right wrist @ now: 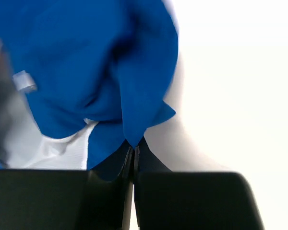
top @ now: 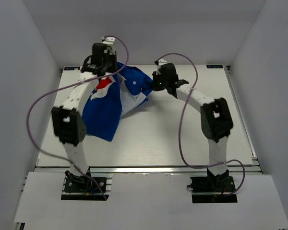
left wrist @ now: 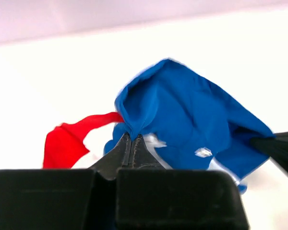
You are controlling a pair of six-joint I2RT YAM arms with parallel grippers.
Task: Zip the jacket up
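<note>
Spanning the left fingers (left wrist: 116, 154) and right fingers (right wrist: 146, 163), both clamped on it, the small royal-blue hooded fabric jacket (top: 105, 115) trails lengthwise nearward.

top external: you looked down from high behind both arm bases (top: 84, 184), far, whole table (top: 182, 139) in frame | left wrist: you looked close past left fingers (left wrist: 116, 155) | right wrist: closer, past right fingers (right wrist: 151, 163) | all three shared the jacket (top: 105, 115)
</note>
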